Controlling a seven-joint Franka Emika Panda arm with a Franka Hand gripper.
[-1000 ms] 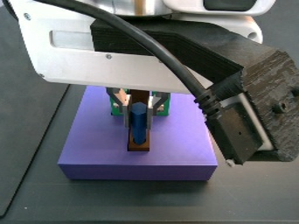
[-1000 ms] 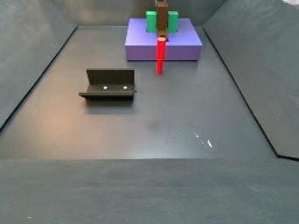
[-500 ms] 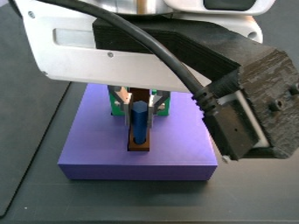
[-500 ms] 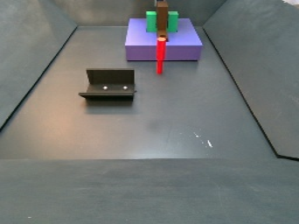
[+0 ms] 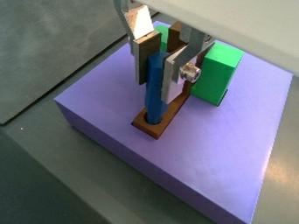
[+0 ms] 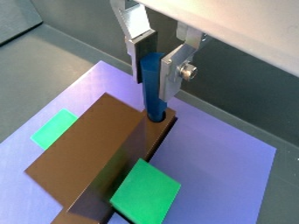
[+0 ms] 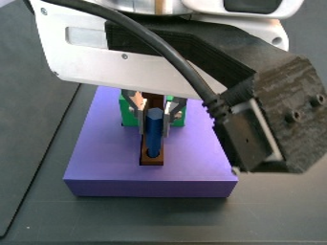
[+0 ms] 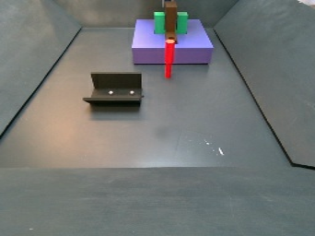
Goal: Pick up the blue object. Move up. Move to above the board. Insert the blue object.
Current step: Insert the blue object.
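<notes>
The blue object [image 5: 153, 101] is a slim dark blue peg. It stands upright with its lower end in the round hole at the end of the brown board [image 5: 158, 129]. The board lies on the purple slab [image 5: 222, 149]. My gripper [image 5: 160, 87] comes down over the peg with a silver finger on each side of its upper half, and the jaws look shut on it. Both wrist views show this; it also shows in a wrist view [image 6: 156, 89] with the board [image 6: 93, 149] running away from the hole. In a side view the peg [image 7: 152, 134] stands under the arm.
A green block [image 5: 216, 70] stands on the slab behind the board. A red peg [image 8: 169, 57] shows in front of the purple slab [image 8: 185, 51]. The fixture [image 8: 113, 89] stands on the grey floor to the left. Grey walls surround the floor.
The arm's wrist body has shifted slightly up and to the right in the side view. The blue peg stays upright in the board's hole.
</notes>
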